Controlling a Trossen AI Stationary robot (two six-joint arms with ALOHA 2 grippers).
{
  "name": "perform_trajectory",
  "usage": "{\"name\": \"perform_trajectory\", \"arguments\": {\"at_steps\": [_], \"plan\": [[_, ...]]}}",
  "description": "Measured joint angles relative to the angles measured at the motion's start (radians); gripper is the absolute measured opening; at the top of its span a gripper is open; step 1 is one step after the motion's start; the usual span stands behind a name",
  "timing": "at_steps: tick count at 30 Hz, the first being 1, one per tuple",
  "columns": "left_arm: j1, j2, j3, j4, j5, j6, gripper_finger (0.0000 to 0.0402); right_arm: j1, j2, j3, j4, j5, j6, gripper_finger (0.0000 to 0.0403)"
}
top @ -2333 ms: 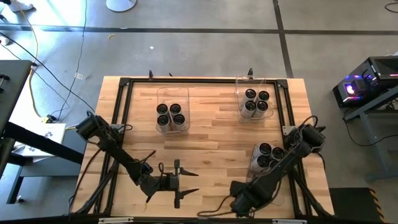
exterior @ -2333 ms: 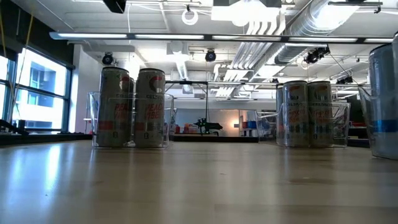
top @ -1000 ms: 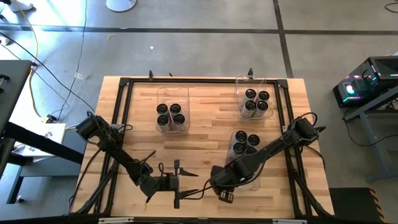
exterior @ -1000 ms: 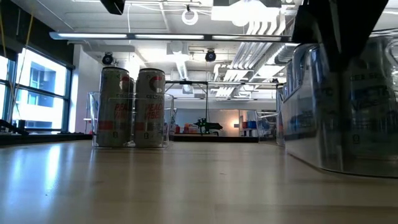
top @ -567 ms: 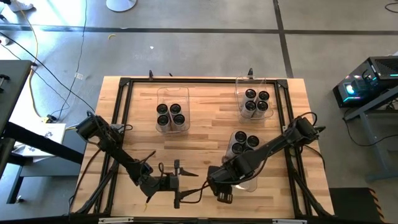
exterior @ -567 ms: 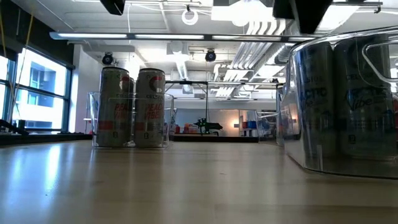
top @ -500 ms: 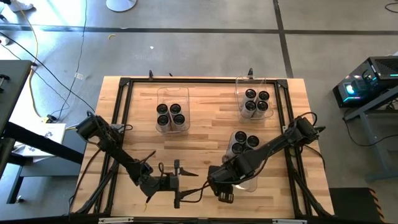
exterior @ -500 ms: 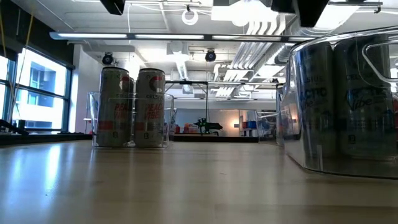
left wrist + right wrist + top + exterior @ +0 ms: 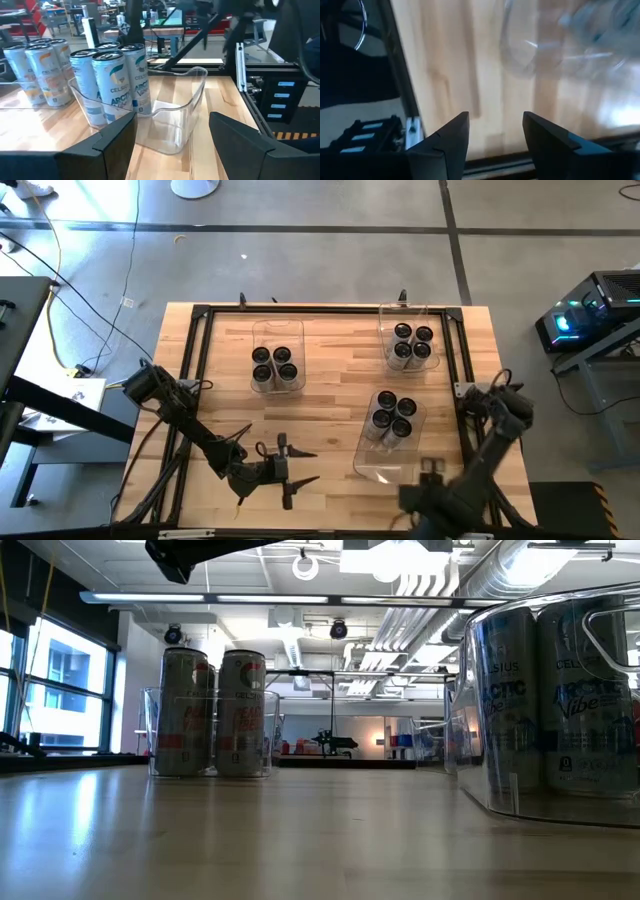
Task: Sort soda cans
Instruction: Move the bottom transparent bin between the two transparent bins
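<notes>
Soda cans with dark tops stand upright in three clear bins: a left-centre bin (image 9: 277,366), a far-right bin (image 9: 410,345) and a near-right bin (image 9: 388,435). The near-right bin's cans (image 9: 393,416) fill its far half and read silvery blue in the left wrist view (image 9: 112,82). My left gripper (image 9: 287,471) is open near the table's near edge, left of that bin, pointing at it (image 9: 172,127). My right gripper (image 9: 430,473) is open at the near edge, just nearer than the near-right bin (image 9: 495,120), and touches nothing.
A black frame (image 9: 200,315) runs round the wooden table top. Bare wood lies in the middle between the three bins. In the low view the left-centre bin (image 9: 210,715) stands far off and the near-right bin (image 9: 555,710) looms close at the right.
My right arm has pulled off the near-right bin: its gripper was by the bin's near-left corner and has swung toward the table's right and near edge. The bin with its cans stays where it was set. My left arm has hardly moved.
</notes>
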Motion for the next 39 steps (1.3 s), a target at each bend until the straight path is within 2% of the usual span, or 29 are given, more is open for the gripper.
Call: {"name": "perform_trajectory", "arguments": {"at_steps": [4,7,12,16,19,25,32,39], "plan": [[0.006,0.0,0.0,0.003,-0.003,-0.001,0.0241,0.076,-0.031,-0.123,0.094,-0.015,0.139,0.0167],[0.011,0.0,0.0,0.005,-0.004,-0.001,0.0241,0.092,-0.051,-0.222,0.186,0.012,0.231,0.0146],[0.007,0.0,0.045,-0.045,-0.062,0.022,0.0241,0.072,-0.056,-0.359,0.341,0.041,0.241,0.0108],[-0.027,0.0,0.146,-0.141,-0.14,0.159,0.0241,0.03,-0.056,-0.425,0.441,0.067,0.216,0.0078],[-0.049,0.0,0.226,-0.23,-0.184,0.25,0.0241,-0.002,-0.055,-0.437,0.476,0.09,0.178,0.0061],[-0.079,-0.003,0.325,-0.351,-0.208,0.264,0.0241,-0.079,-0.056,-0.437,0.579,0.186,0.051,0.0039],[-0.113,-0.003,0.331,-0.39,-0.208,0.251,0.0241,-0.202,-0.055,-0.437,0.7,0.275,-0.124,0.0037],[-0.128,-0.003,0.331,-0.492,-0.224,0.136,0.0241,-0.333,-0.055,-0.437,0.901,0.324,-0.296,0.0037]]}}
